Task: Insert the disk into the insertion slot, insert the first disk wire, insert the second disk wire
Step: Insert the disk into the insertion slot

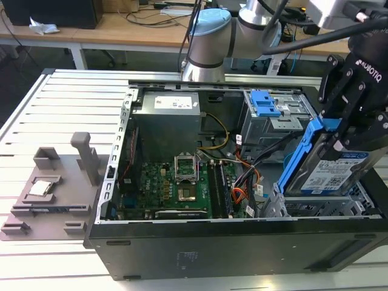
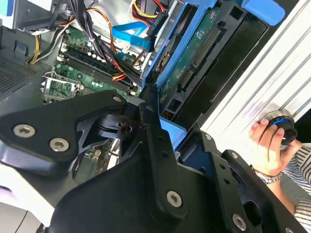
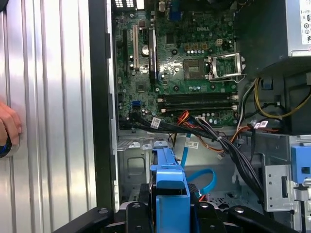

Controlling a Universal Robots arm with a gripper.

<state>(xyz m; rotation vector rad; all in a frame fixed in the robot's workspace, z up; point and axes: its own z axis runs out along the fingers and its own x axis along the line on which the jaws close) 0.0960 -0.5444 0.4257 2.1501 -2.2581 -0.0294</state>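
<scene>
My gripper (image 1: 350,130) is shut on the disk (image 1: 330,173), a silver drive with a white label in a bright blue carrier. I hold it tilted on edge over the case's corner at the exterior view's right. Its lower end is already inside the insertion slot (image 1: 290,207), a silvery cage. In the first wrist view the gripper (image 3: 169,208) clamps the blue carrier (image 3: 170,179) at the slot (image 3: 133,167). The first disk wire (image 3: 183,116), orange leads, and the second disk wire (image 3: 201,174), a light blue loop, lie loose beside the slot. The second wrist view shows the disk (image 2: 194,53) and the blue cable (image 2: 129,36).
A grey cage with a blue clip (image 1: 267,104) stands behind the slot. The power supply (image 1: 167,118) and motherboard (image 1: 182,182) fill the rest of the case. A grey fixture (image 1: 54,188) sits on the slatted table. A person's hand (image 2: 265,143) rests outside the case.
</scene>
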